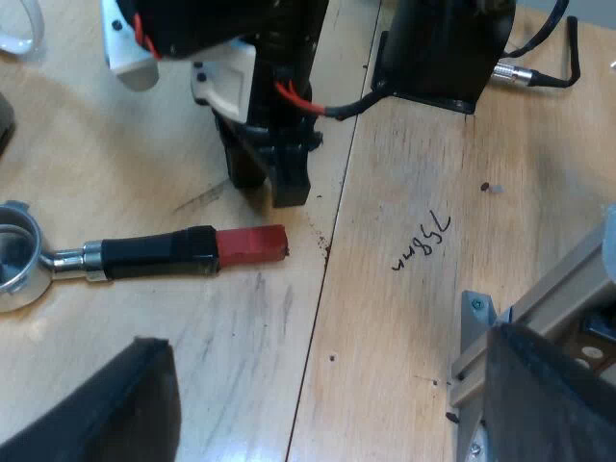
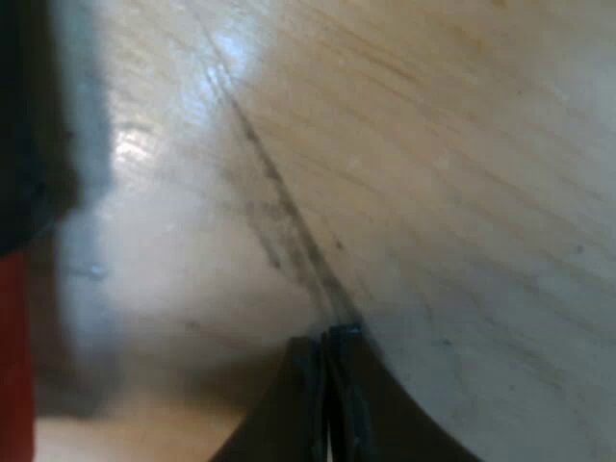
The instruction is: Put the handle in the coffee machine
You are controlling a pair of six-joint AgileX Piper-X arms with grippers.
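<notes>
Holder: flat on table, ungrasped.
Right gripper: clenched empty beside red end, likely lining up; you must open it.
Left gripper: spread, hovering.

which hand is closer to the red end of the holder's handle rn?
Right. The right hand is down at the table, close beside the red end; the left hand sits farther back.
</notes>
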